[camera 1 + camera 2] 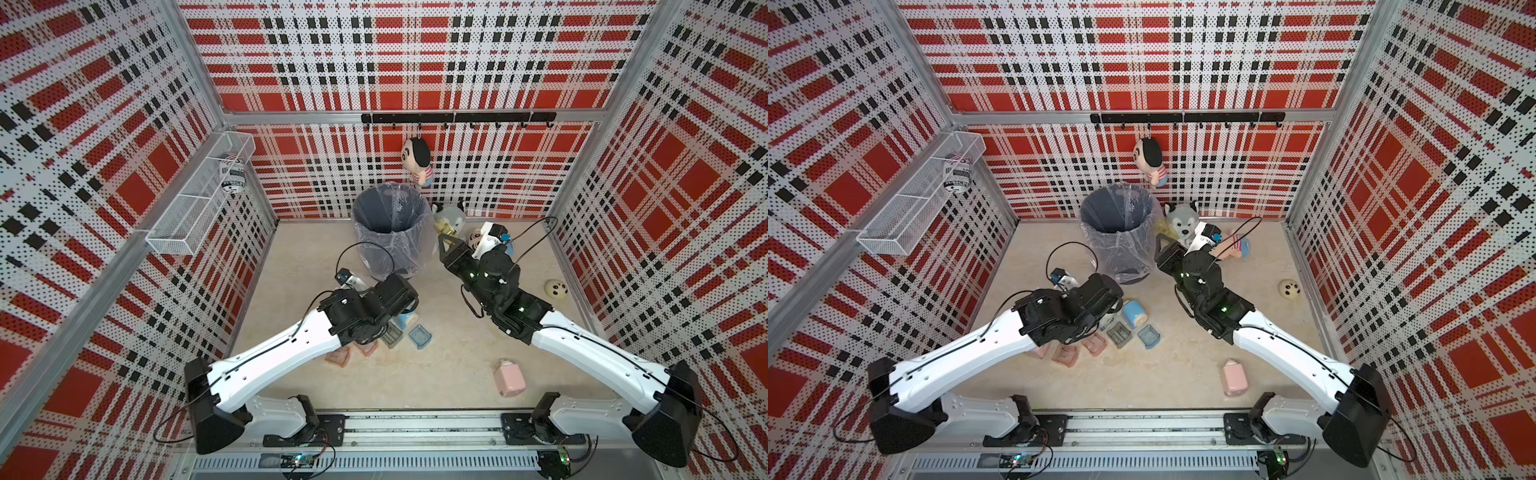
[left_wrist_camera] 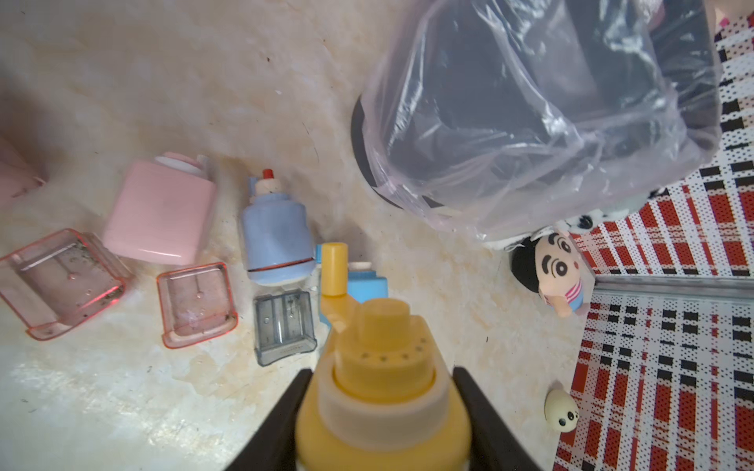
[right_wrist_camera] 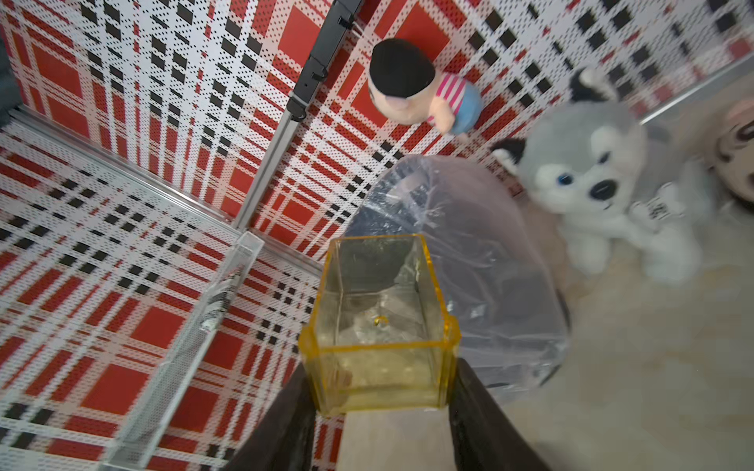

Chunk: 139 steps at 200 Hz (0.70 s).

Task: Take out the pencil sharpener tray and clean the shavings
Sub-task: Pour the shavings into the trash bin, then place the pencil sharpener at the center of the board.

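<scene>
Basket of white wire [image 1: 199, 199] hangs on the wall in the upper left of both top views, with a printed can [image 1: 232, 176] lying in its far end. Lower and toward the centre, the left arm reaches over the pale surface [image 1: 457, 353], and its wrist hides the gripper from above.

In the left wrist view the left gripper [image 2: 381, 379] is clamped on the yellow pencil sharpener [image 2: 383, 407]. A black finger [image 2: 281, 420] presses on each side of its body, and the crank end points away from the camera.

Loose parts lie on the surface beyond it:
- a larger pink tray [image 2: 61, 281] with dark specks inside
- a smaller pink tray [image 2: 198, 304] just beside it
- a pink sharpener body [image 2: 161, 212]
- a blue sharpener body [image 2: 277, 240]
- a grey tray [image 2: 284, 326]

In a top view a blue tray [image 1: 419, 336] sits just right of the grey one.

At the centre the bin [image 1: 390, 224], lined with a clear bag, stands upright. Just right of its rim the right gripper [image 1: 446, 239] is closed on the yellow tray [image 1: 444, 226]. The right wrist view shows this tray [image 3: 379, 326] pinched at its near end, its open side facing the camera and the bagged bin wall close behind. Whether they touch cannot be told.

Further right a husky plush [image 1: 1181, 222] sits against the back wall. A second pink sharpener [image 1: 509, 378] lies at lower right, and a small panda ball [image 1: 556, 289] rests near the right wall.
</scene>
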Available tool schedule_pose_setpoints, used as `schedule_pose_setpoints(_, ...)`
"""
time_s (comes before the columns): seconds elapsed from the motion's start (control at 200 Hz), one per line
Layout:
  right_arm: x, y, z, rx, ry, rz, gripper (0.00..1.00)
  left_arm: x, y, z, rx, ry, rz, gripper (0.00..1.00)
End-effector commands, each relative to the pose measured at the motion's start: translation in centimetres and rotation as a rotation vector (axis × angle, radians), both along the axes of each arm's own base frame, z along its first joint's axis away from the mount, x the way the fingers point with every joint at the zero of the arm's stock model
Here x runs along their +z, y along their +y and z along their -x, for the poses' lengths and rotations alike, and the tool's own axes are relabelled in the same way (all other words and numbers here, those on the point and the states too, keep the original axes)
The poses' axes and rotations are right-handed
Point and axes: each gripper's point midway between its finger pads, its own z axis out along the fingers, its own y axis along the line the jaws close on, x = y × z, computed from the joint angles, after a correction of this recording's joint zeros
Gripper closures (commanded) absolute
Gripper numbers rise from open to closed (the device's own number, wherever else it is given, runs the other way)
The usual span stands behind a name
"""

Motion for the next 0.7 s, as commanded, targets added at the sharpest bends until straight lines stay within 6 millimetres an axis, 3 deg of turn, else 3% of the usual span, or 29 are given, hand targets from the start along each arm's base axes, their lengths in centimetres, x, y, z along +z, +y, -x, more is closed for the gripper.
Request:
schedule_pose_setpoints(0.0,-2.9,-3.7,1.1,-0.090,-0.026,0.216,0.53,0.9,-2.9,-0.7,-0.030,-0.038,0.002,0.64)
schedule_pose_setpoints(0.185,-9.5,-7.4,3.7,-0.127,0.026,0.357,0.54,-0.8,-8.3,-1.5,-0.112,-0.009,-0.062,0.64)
schedule_pose_setpoints(0.376,-15.4,-9.8,5.8,-0.135,0.098,0.448,0.55,-3.6,-12.8,-3.6,-0.161,0.032,-0.128,0.64)
schedule_pose_setpoints(0.566,-18.3,-9.7,6.9,-0.074,0.129,0.469,0.55,-7.2,-15.5,-6.1,-0.182,0.102,-0.193,0.64)
schedule_pose_setpoints(0.691,-20.2,-9.1,7.5,-0.014,0.142,0.462,0.55,-9.9,-16.0,-7.7,-0.173,0.157,-0.242,0.64)
